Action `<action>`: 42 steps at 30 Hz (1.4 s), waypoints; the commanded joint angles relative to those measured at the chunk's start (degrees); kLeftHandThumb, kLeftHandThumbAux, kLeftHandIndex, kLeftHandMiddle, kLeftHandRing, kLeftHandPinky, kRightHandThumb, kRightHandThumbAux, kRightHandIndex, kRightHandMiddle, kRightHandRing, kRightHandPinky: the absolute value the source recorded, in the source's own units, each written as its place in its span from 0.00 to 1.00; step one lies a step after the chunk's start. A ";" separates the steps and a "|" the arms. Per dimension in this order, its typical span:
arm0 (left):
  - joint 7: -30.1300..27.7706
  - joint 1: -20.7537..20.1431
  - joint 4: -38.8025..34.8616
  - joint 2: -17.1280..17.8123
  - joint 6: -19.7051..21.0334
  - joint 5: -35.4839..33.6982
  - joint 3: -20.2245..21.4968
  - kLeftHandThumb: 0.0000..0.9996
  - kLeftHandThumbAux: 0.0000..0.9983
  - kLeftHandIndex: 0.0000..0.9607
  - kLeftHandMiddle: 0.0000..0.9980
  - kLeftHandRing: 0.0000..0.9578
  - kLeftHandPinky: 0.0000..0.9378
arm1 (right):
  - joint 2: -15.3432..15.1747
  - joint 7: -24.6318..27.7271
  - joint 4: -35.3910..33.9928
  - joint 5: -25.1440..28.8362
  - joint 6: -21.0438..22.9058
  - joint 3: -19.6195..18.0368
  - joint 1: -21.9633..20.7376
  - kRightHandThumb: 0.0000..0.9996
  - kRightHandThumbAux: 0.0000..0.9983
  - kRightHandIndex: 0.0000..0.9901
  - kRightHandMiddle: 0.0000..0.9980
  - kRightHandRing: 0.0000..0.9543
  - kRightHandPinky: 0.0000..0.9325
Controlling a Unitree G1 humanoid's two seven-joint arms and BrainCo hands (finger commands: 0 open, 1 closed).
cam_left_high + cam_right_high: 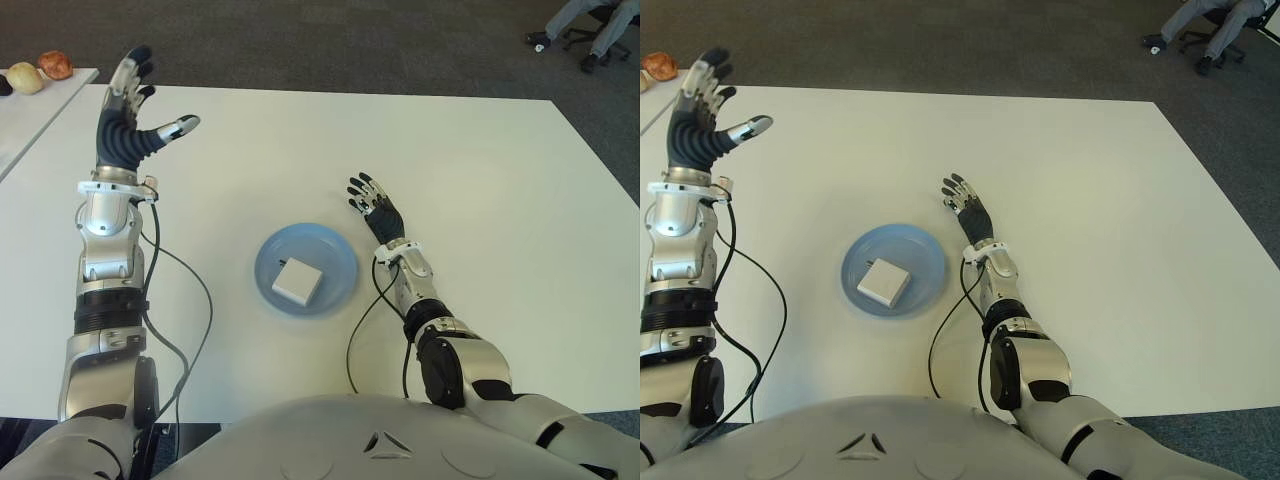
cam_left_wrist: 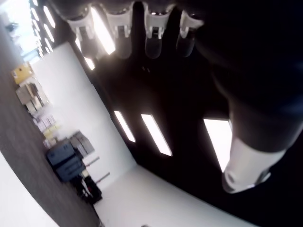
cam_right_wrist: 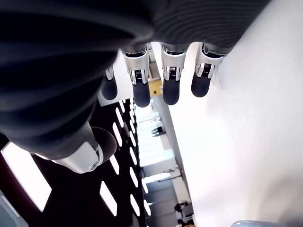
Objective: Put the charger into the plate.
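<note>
White tabletop (image 1: 480, 180) carries the plate (image 1: 340, 252) with the charger (image 1: 298, 281) inside, which I judge light, rigid and best pinched by its flat sides, while my right robot hand (image 1: 374, 206) and left robot hand (image 1: 130, 115) are both spread and empty.

charger (image 1: 298, 281): white, square, lying flat | inside round blue plate (image 1: 336, 253) | on white table

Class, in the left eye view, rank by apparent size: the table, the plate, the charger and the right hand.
1. Table
2. Plate
3 and 4. Charger and right hand: they look alike, so no ranking; the hand's fingers are spread, which pads its outline.
</note>
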 commanded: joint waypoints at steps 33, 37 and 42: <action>0.52 12.24 7.99 -13.27 0.69 -1.75 -7.05 0.00 0.79 0.00 0.00 0.00 0.00 | -0.77 0.17 0.70 1.27 2.89 -0.77 6.25 0.00 0.72 0.07 0.13 0.10 0.08; 0.21 11.23 11.23 -13.09 1.07 -0.89 -8.44 0.00 0.78 0.00 0.00 0.00 0.00 | -0.78 0.12 0.63 1.09 3.01 -0.56 6.24 0.00 0.72 0.07 0.13 0.10 0.08; -0.09 10.88 13.12 -12.27 2.54 0.95 -10.23 0.00 0.73 0.00 0.00 0.00 0.00 | -0.73 0.11 0.63 1.11 3.10 -0.49 6.21 0.00 0.72 0.07 0.13 0.10 0.07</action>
